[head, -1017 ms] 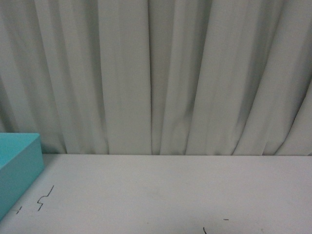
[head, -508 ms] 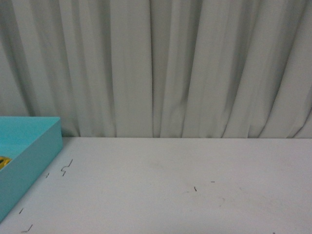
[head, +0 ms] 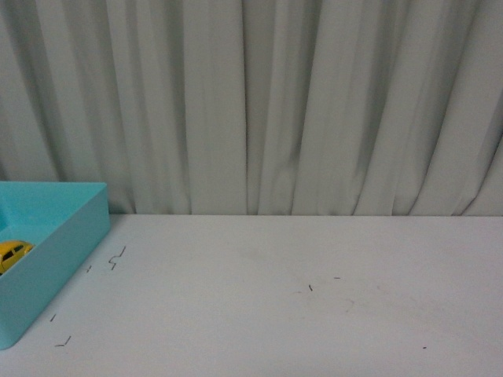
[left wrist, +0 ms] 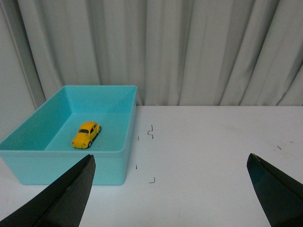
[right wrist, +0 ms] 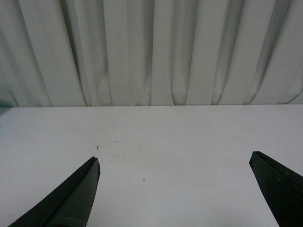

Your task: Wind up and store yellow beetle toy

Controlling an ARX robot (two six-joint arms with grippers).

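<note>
- The yellow beetle toy [left wrist: 86, 135] sits on its wheels on the floor of the teal bin [left wrist: 113, 163], apart from the walls; nothing holds it.
- In the front view the bin [head: 59, 255] shows more of its inside than half a second ago, and more of the toy [head: 13, 254] has come into sight at the left edge.
- The white tabletop [head: 314, 314] carries small dark marks and takes up more of the frame than before; the grey curtain [head: 259, 102] hangs behind it.
- The left claw [left wrist: 173, 189] is spread wide and empty above the tabletop, short of the bin.
- The right claw [right wrist: 175, 189] is likewise wide and empty over bare tabletop.
</note>
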